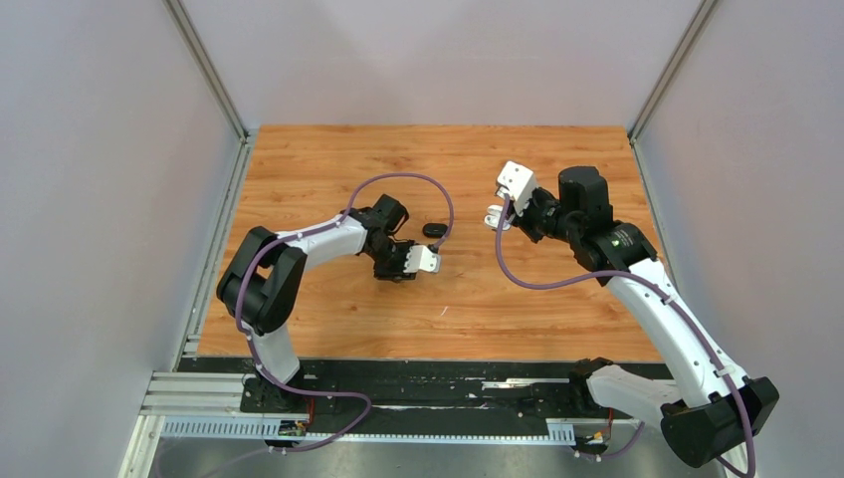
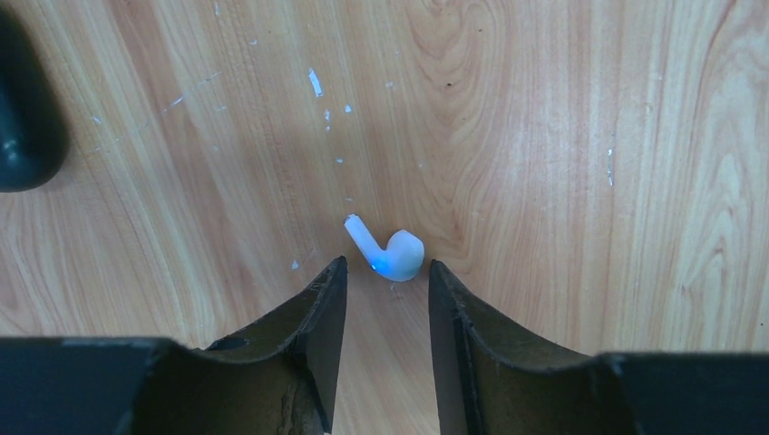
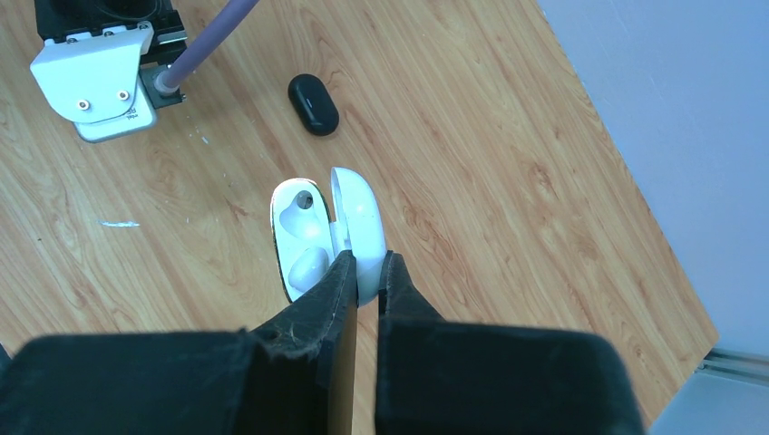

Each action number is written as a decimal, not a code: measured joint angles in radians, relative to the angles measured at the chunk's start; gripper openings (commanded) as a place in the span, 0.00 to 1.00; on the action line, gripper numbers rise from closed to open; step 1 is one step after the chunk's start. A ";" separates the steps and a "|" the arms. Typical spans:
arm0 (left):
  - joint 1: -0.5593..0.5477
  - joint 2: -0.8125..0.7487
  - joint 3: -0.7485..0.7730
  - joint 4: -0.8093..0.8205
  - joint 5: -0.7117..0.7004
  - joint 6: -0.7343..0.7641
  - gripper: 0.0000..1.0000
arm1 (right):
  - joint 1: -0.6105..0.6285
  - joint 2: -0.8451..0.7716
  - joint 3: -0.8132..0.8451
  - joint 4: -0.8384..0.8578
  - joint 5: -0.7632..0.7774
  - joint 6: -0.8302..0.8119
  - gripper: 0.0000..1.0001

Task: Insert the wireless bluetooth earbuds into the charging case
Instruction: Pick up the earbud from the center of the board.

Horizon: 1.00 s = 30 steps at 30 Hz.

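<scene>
Earbud (image 2: 392, 254), white and loose, lies on the tabletop (image 2: 544, 136) just past the tips of the left gripper (image 2: 388, 265), whose jaws stand apart and grip nothing. The right gripper (image 3: 370, 259) is clamped on the raised lid (image 3: 358, 208) of the open charging case (image 3: 288, 227), a second earbud (image 3: 308, 265) seated inside. A black oval object (image 3: 313, 104) lies beyond on the wood.
</scene>
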 measured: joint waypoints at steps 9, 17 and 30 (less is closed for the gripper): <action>-0.004 0.018 0.021 0.019 -0.012 -0.056 0.48 | 0.000 0.000 -0.010 0.001 0.000 0.001 0.00; -0.011 0.039 0.049 0.006 -0.011 -0.097 0.49 | 0.000 0.000 -0.013 0.001 0.000 0.001 0.00; -0.011 0.057 0.073 0.032 -0.101 -0.219 0.49 | 0.000 -0.001 -0.017 0.001 -0.001 0.001 0.00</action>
